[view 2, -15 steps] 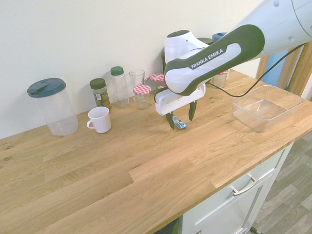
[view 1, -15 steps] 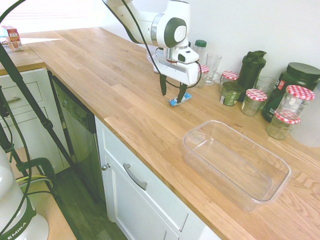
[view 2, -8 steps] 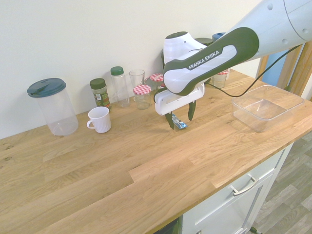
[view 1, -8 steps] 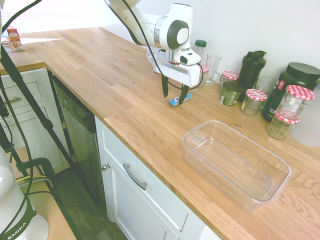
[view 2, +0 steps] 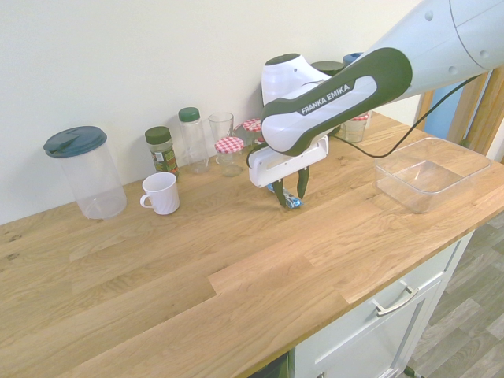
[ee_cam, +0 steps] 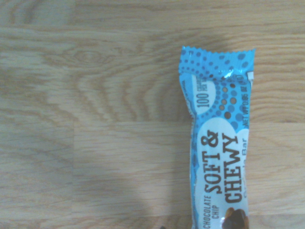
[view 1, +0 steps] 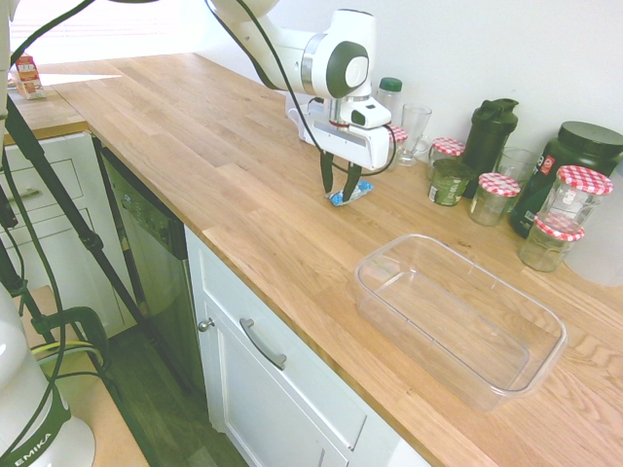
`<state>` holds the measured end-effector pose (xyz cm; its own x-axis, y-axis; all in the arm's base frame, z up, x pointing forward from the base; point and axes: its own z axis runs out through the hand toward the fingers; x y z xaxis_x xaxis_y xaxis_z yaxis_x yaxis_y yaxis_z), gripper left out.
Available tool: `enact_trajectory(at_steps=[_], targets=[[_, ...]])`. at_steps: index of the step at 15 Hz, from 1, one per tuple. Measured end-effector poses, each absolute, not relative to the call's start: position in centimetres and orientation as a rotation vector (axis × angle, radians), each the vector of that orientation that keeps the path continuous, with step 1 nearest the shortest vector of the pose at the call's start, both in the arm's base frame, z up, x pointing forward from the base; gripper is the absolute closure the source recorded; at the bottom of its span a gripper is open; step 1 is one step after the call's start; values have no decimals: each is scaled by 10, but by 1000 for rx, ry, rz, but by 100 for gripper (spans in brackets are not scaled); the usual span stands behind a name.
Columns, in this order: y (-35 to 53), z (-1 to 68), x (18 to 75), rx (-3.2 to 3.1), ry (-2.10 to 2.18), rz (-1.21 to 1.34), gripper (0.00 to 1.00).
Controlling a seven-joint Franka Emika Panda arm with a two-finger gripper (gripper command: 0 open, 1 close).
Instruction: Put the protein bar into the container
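The protein bar [view 1: 352,194] [view 2: 293,203] lies flat on the wooden counter in a blue and white wrapper. In the wrist view the protein bar [ee_cam: 219,157] shows up close, printed "SOFT & CHEWY". My gripper [view 1: 339,193] [view 2: 290,198] points straight down over it. Its jaws are narrowed to either side of the bar but still apart, and the bar rests on the wood. The container [view 1: 375,292] [view 2: 394,183], a large clear rectangular tub, stands empty further along the counter near the front edge, well apart from the gripper.
Behind the bar along the wall stand red-checked-lid jars [view 1: 498,195], a dark shaker bottle [view 1: 490,131], a drinking glass [view 1: 414,131] and a dark-lidded canister [view 1: 584,146]. A white mug [view 2: 161,191] and a clear pitcher [view 2: 85,169] stand on the arm's other side.
The jaws have drawn in from wide apart to close on either side of the bar. The arm has barely shifted and the bar has not moved.
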<state>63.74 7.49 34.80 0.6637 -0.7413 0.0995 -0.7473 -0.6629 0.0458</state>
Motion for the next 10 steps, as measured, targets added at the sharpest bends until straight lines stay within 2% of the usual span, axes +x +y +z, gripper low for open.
enact_trajectory(at_steps=[10], targets=[[75, 350, 644, 2779, -1245, 114, 100]])
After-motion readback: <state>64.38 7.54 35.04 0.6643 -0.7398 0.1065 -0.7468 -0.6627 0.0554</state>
